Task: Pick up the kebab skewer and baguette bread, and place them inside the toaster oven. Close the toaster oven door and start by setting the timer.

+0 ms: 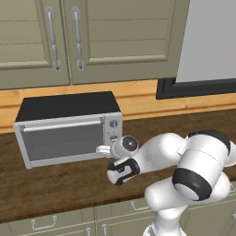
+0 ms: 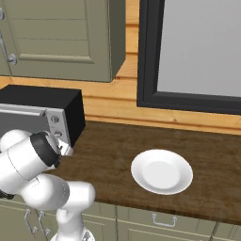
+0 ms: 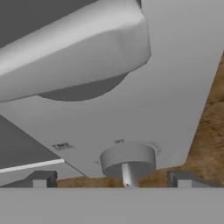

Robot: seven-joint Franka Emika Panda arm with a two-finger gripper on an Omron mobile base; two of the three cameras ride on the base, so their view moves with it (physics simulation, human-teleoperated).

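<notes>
The boxy silver-grey toaster oven [image 1: 69, 129] with a black top stands on the dark brown wooden worktop [image 1: 55, 184], at about nine o'clock in the left base view, backed against the orange wooden wall strip. Its silver-framed grey glass door [image 1: 64, 140] is shut upright, the bar handle along its top edge. The white arm's two-finger gripper [image 1: 105, 149] is right at the oven's knob panel, at the lowest round knob [image 3: 127, 159]. In the hand view the jaws stand wide apart, one dark tip at either side of that grey knob, not touching it. In the right base view a round white plate [image 2: 162, 172] lies on the worktop at about four o'clock, well apart from the oven.
</notes>
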